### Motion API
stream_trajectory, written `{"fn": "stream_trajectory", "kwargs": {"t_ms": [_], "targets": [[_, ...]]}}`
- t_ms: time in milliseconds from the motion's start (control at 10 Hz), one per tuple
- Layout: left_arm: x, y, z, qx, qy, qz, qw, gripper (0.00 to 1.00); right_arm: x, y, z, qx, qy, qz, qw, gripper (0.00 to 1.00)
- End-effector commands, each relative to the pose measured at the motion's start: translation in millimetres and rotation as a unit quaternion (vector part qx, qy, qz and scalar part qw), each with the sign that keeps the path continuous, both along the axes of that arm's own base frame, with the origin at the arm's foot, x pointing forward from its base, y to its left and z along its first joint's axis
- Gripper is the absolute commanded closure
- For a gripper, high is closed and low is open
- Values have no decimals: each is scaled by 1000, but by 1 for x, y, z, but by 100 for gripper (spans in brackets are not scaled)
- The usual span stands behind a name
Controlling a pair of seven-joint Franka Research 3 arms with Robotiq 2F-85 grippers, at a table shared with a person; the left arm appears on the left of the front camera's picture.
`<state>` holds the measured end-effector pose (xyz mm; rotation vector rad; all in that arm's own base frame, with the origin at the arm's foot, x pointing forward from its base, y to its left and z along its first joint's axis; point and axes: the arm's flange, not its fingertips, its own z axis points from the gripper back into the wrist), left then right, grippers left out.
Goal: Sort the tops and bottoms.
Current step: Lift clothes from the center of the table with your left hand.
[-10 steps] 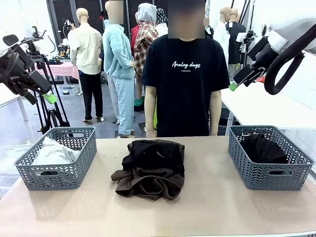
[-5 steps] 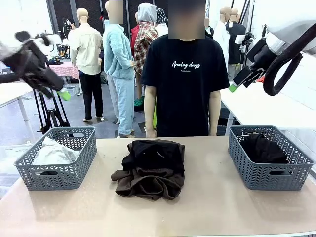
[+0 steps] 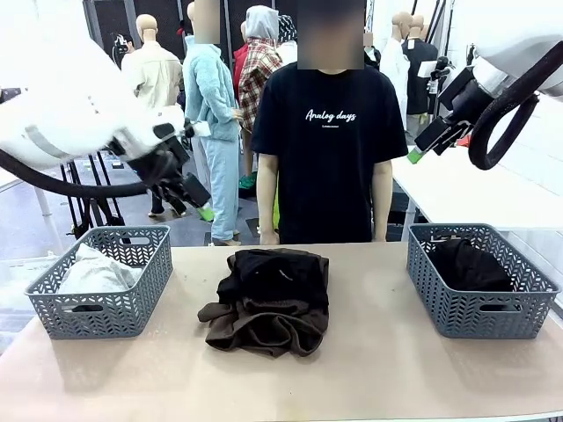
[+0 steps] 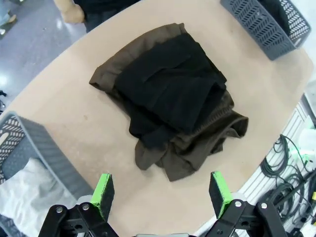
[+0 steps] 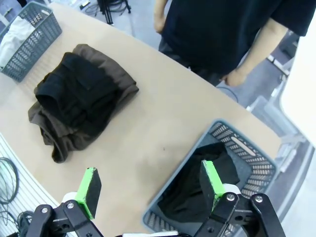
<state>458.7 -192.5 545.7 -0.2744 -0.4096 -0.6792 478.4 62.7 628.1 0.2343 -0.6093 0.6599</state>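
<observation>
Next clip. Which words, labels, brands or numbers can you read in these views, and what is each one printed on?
"Analog days": white script across the chest of the person's black T-shirt, seen in the front view.
A smaller white line sits just under it and is too small to read.
No other text can be read in these pictures.

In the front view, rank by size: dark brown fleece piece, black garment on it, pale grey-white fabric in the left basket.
1. Dark brown fleece piece.
2. Black garment, close behind.
3. Pale grey-white fabric, partly hidden by its grey lattice basket.
</observation>
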Motion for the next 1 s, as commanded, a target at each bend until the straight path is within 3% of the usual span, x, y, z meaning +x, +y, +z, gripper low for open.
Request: {"fn": "stream_trajectory", "kwargs": {"t_ms": [0,200,300,900], "targets": [[15,-10,-5,-10,4,35,999,0,2,1,2,-7,6,-10,1000,0],[28,-12,-18,-16,22,86,996,0,2,1,2,-7,6,-10,1000,0],[17,-12,-21,-6,10,32,999,0,2,1,2,-7,6,-10,1000,0],[19,-18,-21,-9,10,40,999,0,2,1,2,-7,6,-10,1000,0]]}}
